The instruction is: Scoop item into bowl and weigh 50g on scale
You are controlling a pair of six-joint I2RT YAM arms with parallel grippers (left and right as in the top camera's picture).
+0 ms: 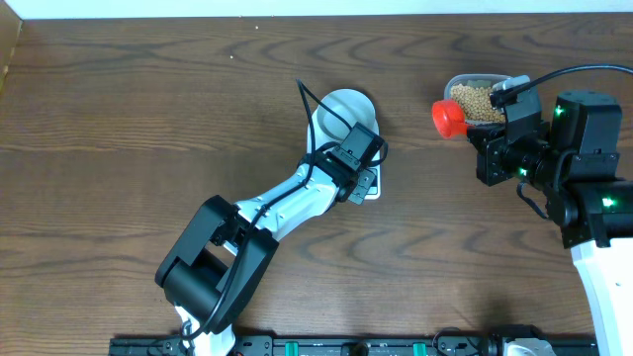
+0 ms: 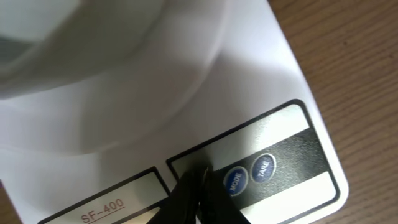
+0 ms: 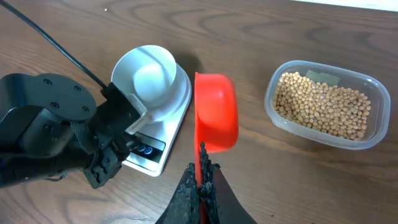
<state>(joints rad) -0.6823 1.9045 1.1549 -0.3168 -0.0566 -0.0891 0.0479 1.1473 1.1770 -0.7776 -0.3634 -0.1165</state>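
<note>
The white scale [image 1: 368, 184] lies at table centre with the pale bowl [image 1: 341, 109] on it. In the left wrist view the scale [image 2: 261, 74] fills the frame, with its MODE [image 2: 236, 180] and TARE [image 2: 263, 168] buttons and the bowl [image 2: 93, 56] above. My left gripper [image 2: 200, 177] is shut, its tips on the panel just left of MODE. My right gripper [image 3: 203, 180] is shut on a red scoop [image 3: 216, 112], empty, held above the table left of the clear tub of beans [image 3: 323, 102]; the tub also shows overhead [image 1: 475, 99].
The left arm [image 1: 287, 213] stretches diagonally from the front edge to the scale. The right arm [image 1: 574, 148] stands at the right side next to the tub. Bare wooden table lies to the left and back.
</note>
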